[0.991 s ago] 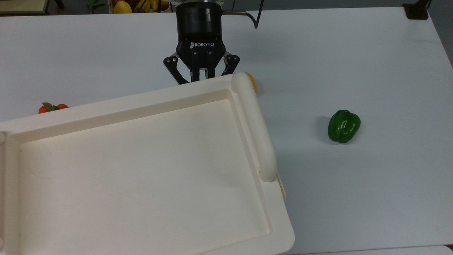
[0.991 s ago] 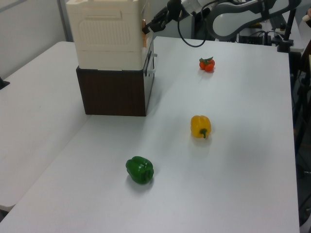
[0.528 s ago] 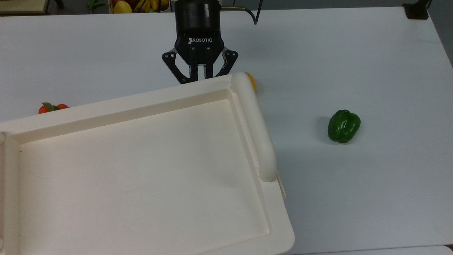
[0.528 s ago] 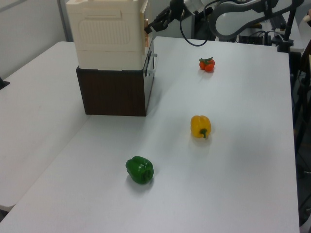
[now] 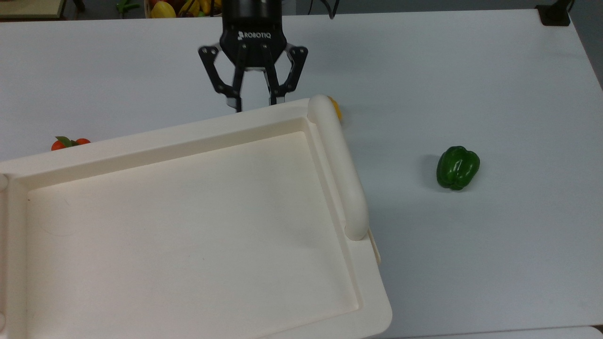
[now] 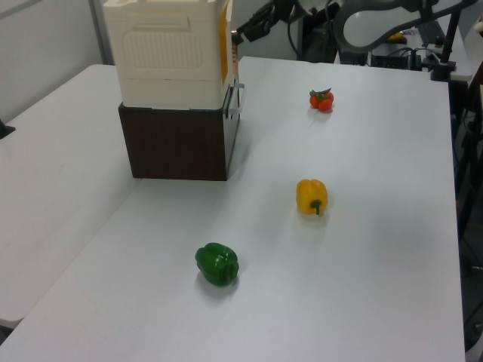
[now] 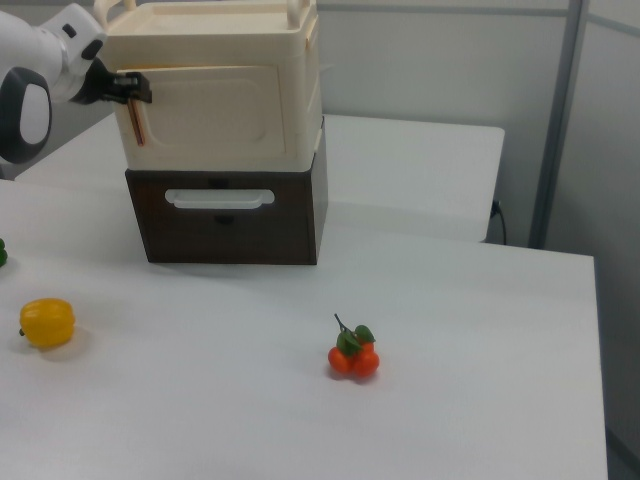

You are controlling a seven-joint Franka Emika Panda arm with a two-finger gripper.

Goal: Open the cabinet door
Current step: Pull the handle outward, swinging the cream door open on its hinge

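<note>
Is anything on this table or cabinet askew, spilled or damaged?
Nothing looks spilled or broken. The cabinet door stands slightly ajar at the right view's left edge, where the open tool sits. The peppers and tomatoes lie loose on the table.

cabinet door point(image 7: 205, 105) | cream panel, upright | slightly ajar at the right view's left

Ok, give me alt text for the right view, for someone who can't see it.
A robot arm's pincer sits at the left edge of a cream cabinet door, above a dark brown drawer. On the white table lie a yellow pepper and small tomatoes.
</note>
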